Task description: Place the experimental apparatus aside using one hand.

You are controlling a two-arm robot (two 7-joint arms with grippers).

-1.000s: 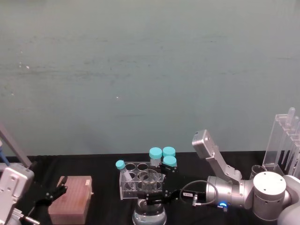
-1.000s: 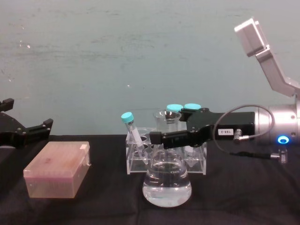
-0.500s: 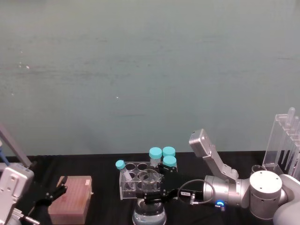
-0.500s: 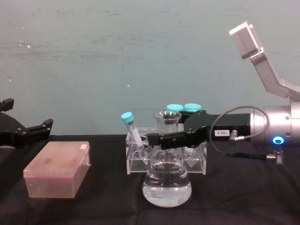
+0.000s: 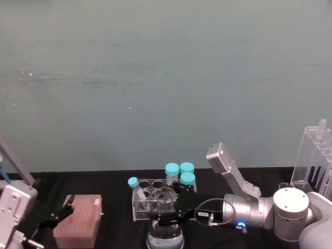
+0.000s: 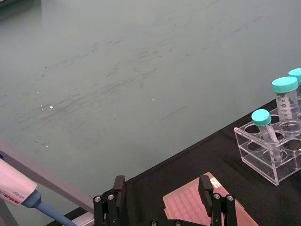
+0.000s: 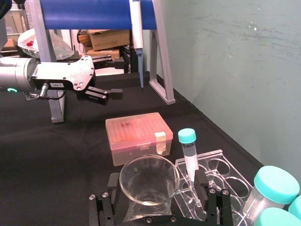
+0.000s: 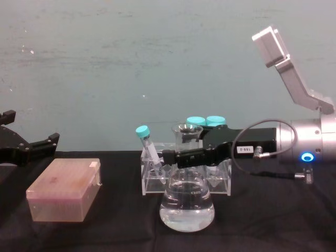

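A large conical glass flask (image 8: 187,203) holding clear liquid stands at the table's front centre. My right gripper (image 8: 176,156) reaches in from the right at the height of its neck. In the right wrist view the flask's mouth (image 7: 148,178) sits between the black fingers (image 7: 102,207), with a small gap on one side, so the gripper is open. A tall clear acrylic rack with long test tubes (image 5: 314,155) stands at the far right. My left gripper (image 8: 29,148) hovers open at the left edge, and its fingers (image 6: 116,190) hold nothing.
A pink pipette-tip box (image 8: 64,190) lies at the front left. A small clear tube rack (image 8: 155,181) with teal-capped tubes (image 8: 205,122) stands right behind the flask. In the right wrist view a pipette stand (image 7: 160,70) shows on the table's left side.
My right arm has slid a little leftward, bringing its fingers further along the flask's neck. The flask and the left arm have not moved.
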